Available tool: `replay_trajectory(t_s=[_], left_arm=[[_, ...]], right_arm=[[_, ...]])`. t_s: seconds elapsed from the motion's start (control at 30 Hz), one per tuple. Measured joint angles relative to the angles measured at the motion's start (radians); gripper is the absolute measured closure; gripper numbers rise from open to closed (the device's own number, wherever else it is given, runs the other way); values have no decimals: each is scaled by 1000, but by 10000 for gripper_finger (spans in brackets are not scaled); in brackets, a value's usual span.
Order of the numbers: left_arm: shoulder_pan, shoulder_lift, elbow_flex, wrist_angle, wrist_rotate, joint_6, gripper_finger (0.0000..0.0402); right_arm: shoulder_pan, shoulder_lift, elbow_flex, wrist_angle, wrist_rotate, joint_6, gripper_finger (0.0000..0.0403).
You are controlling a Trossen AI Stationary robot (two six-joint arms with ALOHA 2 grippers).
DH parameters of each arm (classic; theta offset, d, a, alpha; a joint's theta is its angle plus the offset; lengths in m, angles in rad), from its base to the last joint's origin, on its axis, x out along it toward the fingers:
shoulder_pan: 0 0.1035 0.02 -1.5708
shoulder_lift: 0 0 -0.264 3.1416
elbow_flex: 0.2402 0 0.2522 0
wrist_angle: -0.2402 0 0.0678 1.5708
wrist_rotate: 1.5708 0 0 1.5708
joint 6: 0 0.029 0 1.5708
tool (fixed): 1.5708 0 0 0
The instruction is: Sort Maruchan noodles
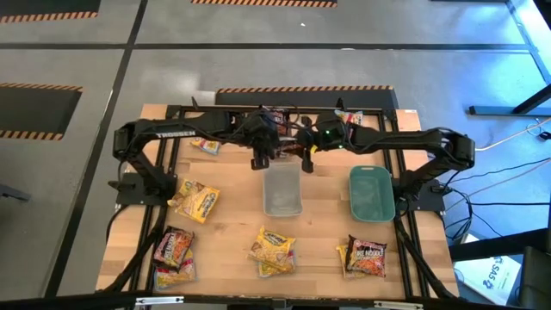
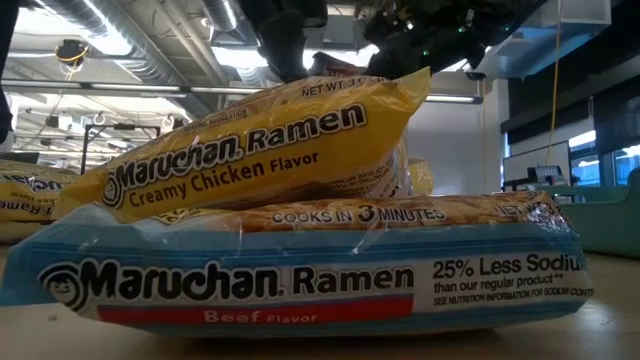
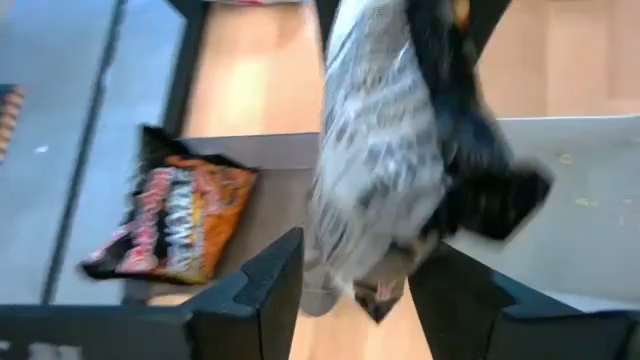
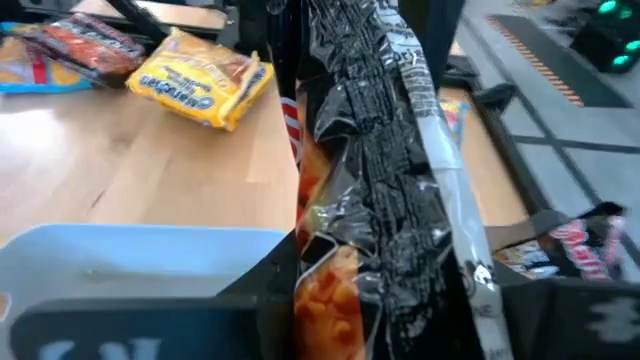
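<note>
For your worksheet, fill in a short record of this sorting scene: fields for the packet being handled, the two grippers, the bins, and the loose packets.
Handled packet: dark packet held in the air between both arms, above the table's far middle
Left gripper: at the packet
Right gripper: fingers either side of it
Bins: clear bin beside teal bin
Loose packets: yellow packet at near edge; Creamy Chicken packet stacked on Beef packet

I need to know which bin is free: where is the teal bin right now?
In the high view the teal bin sits right of centre on the table, beside the clear bin, with a dark noodle packet just in front of it.
</note>
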Motion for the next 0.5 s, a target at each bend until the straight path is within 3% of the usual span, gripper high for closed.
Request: replay_trajectory(t_s=[0.2, 0.3, 0.4, 0.5], left_arm=[[-1, -65, 0, -149, -17, -23, 229], [-1, -118, -28, -121, 21, -29, 229], [-1, -177, -100, -18, 64, -14, 230], [-1, -226, -200, 145, 94, 25, 230]], right_arm=[[-13, -103, -5, -123, 29, 3, 287], [-29, -169, -55, -127, 29, 11, 296], [-61, -232, -159, -26, -15, 26, 300], [-100, -270, -288, 219, -121, 80, 298]])
